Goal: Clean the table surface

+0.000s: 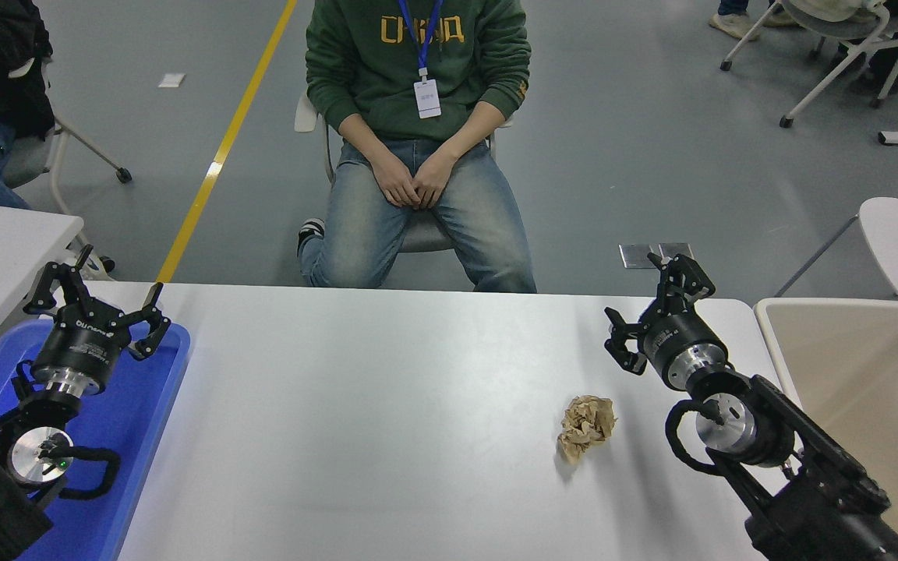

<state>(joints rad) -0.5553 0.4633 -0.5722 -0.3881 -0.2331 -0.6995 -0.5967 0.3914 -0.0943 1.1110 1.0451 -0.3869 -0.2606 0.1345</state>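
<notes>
Two black arms of mine, each tipped with a black claw.

My left gripper [95,294] has slim black linkage fingers on a round black barrel with small white lettering (too small to read), and below it comes a bright silver collar. Farther down my left arm sits a silver disc joint with a tiny green light, and a black cable loops beside it. My right gripper [658,310] is built the same: jointed black fingers, black barrel, silver ring. Behind it a silver round joint carries its own black cable loop, then a blocky matte-black forearm.
</notes>
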